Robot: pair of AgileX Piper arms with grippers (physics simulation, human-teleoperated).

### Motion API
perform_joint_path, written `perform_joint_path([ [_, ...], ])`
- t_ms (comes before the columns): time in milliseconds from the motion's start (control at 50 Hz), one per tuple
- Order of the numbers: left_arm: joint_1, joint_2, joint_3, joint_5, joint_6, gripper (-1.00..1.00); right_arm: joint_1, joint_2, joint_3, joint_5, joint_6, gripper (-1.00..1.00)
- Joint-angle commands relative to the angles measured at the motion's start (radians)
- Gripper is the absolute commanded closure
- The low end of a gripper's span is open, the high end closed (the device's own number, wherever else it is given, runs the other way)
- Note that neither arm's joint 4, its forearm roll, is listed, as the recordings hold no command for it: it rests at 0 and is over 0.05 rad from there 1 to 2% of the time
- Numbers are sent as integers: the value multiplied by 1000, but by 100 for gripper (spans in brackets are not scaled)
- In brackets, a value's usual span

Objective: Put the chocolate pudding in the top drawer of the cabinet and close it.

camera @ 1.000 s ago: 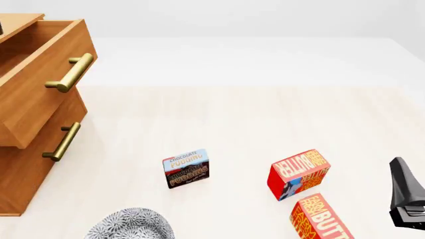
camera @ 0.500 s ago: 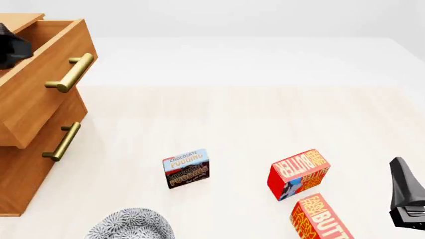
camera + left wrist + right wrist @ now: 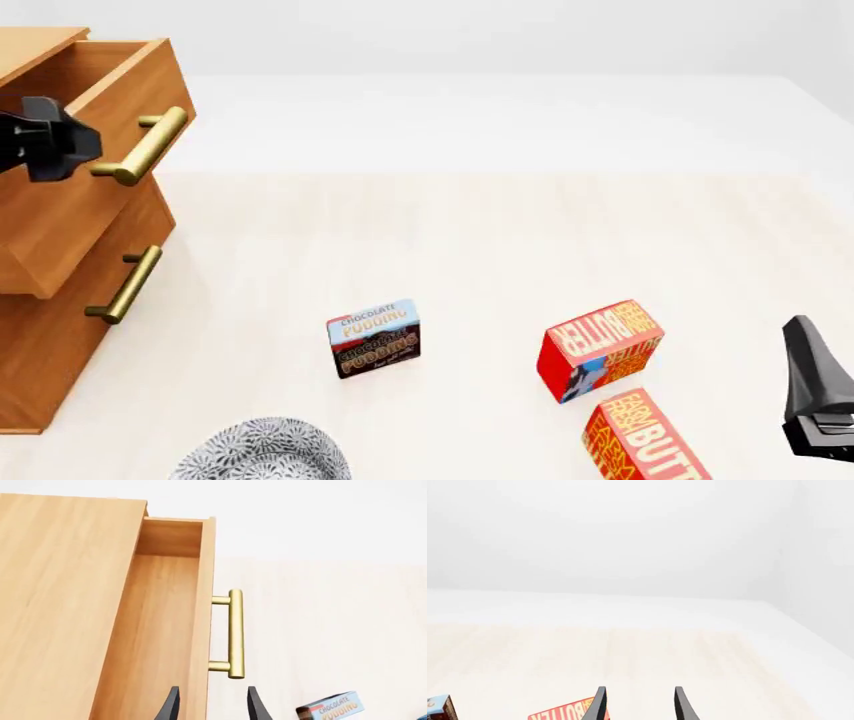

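The chocolate pudding (image 3: 374, 338) stands upright on the pale wood table, near the front centre, with no gripper touching it. It also shows in the left wrist view as the chocolate pudding (image 3: 331, 707). The cabinet (image 3: 40, 340) sits at the far left, and its top drawer (image 3: 67, 215) is pulled out. My left gripper (image 3: 60, 140) hovers open just above the drawer's front panel, close beside the brass handle (image 3: 140, 147). Its fingers (image 3: 172, 706) straddle the panel's top edge and hold nothing. At the right edge my right gripper (image 3: 805, 345) is open and empty.
Two red-and-yellow butter boxes (image 3: 601, 350) (image 3: 645, 435) lie front right, close to the right gripper. A patterned bowl (image 3: 260, 452) sits at the front edge, left of centre. The lower drawer (image 3: 80, 320) is shut; its handle (image 3: 124, 285) juts out.
My left gripper has come into the front view from the left and moved down and right, from over the drawer's inside to its front panel. Nothing else has moved.
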Motion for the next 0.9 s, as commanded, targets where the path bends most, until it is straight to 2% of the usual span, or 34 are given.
perform_joint_path([
  [20, -12, 16, 84, -70, -3, -100, 9, 0, 1, 10, 13, -100],
  [400, -18, 56, 156, -121, 12, -100, 9, 0, 1, 10, 13, -100],
  [900, -153, 111, 237, -190, -13, -100, 9, 0, 0, 10, 12, -100],
])
